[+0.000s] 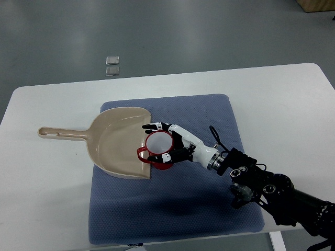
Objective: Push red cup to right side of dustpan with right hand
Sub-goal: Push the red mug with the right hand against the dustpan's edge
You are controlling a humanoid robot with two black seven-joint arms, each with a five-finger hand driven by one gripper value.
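Observation:
The red cup (157, 144), white inside with its handle pointing left, stands upright just past the right edge of the beige dustpan (118, 144). My right hand (159, 141) reaches in from the lower right. Its fingers (155, 126) lie along the cup's far side and the thumb (166, 156) presses the near side, so the cup sits between them against the palm. The dustpan lies on a blue mat (209, 209), its handle (60, 134) pointing left over the white table. The left arm is out of view.
The blue mat covers the middle of the white table (293, 104). The table's near edge runs close below the mat. Two small clear tiles (112, 65) lie on the floor beyond the table's far edge.

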